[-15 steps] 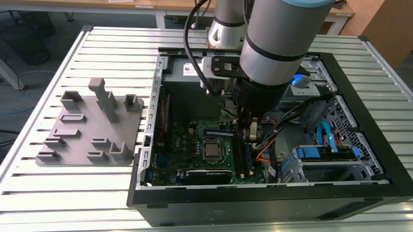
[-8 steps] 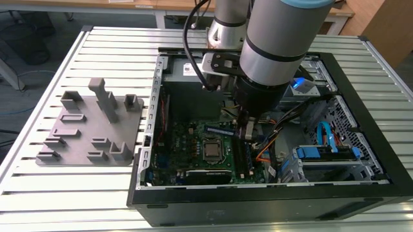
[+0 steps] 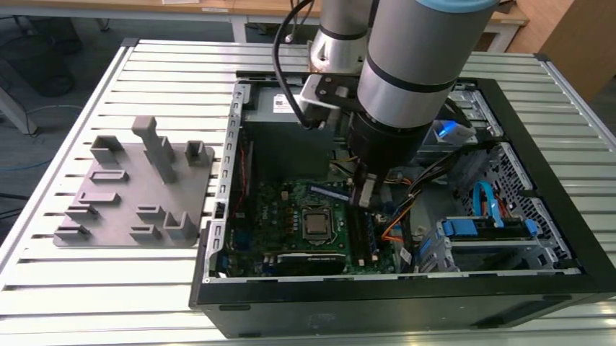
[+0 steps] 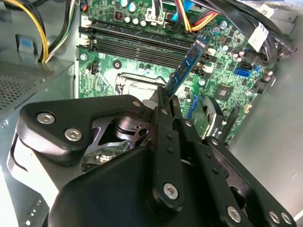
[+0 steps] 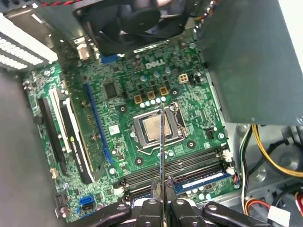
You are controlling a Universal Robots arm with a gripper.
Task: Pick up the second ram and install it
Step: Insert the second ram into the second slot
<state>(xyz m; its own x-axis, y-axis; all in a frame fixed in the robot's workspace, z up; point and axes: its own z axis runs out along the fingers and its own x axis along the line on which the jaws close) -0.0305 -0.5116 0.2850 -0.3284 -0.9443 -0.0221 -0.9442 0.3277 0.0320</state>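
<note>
My gripper [image 3: 364,194] reaches down into the open computer case [image 3: 405,288], above the green motherboard [image 3: 288,209]. It is shut on the second ram [image 4: 187,64], a slim blue stick gripped near its middle. In the first wrist view the second ram [image 5: 161,142] appears edge-on, rising from between the fingertips of the gripper [image 5: 161,201] and crossing over the processor socket [image 5: 154,128]. The stick hangs above the board, tilted, near the long black memory slots [image 5: 189,165]. Another blue stick [image 5: 203,178] sits in one of those slots.
Bundled cables [image 4: 189,14] run close beside the slots. A cooling fan [image 5: 128,19] and a grey metal box [image 5: 255,61] border the board. An expansion card [image 5: 71,137] stands along one edge. A grey fixture plate [image 3: 135,194] lies at the exterior view's left.
</note>
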